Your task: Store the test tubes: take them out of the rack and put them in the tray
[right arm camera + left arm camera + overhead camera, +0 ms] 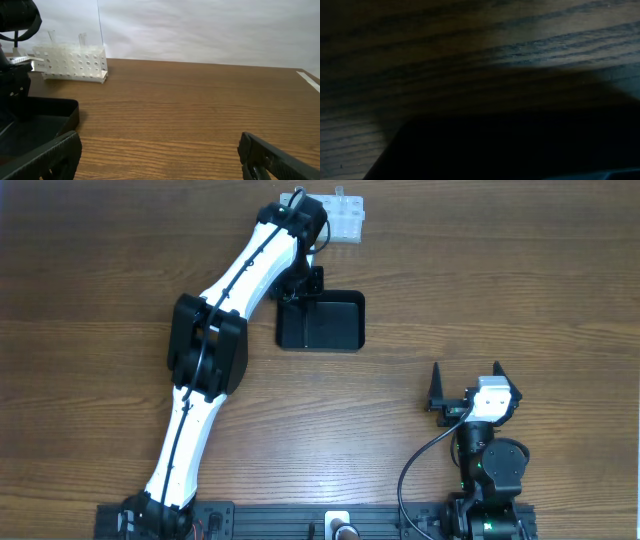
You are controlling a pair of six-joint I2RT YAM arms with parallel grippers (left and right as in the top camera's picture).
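The clear test tube rack [340,218] stands at the table's far edge. In the right wrist view the rack [75,62] has two clear tubes [81,38] sticking up from it. Just in front lies the black tray [335,325], seen low and dark [47,117] from the right wrist. My left gripper [300,288] hangs low at the tray's far left corner, between tray and rack; its wrist view is dark, with wood grain and the tray's rim [470,135]. My right gripper [468,385] rests open near its base, nothing between its fingers [55,152].
Bare wooden table stretches between the tray and the right arm and across the whole right side. A pale wall rises behind the table's far edge. The arms' mounting rail [330,522] runs along the near edge.
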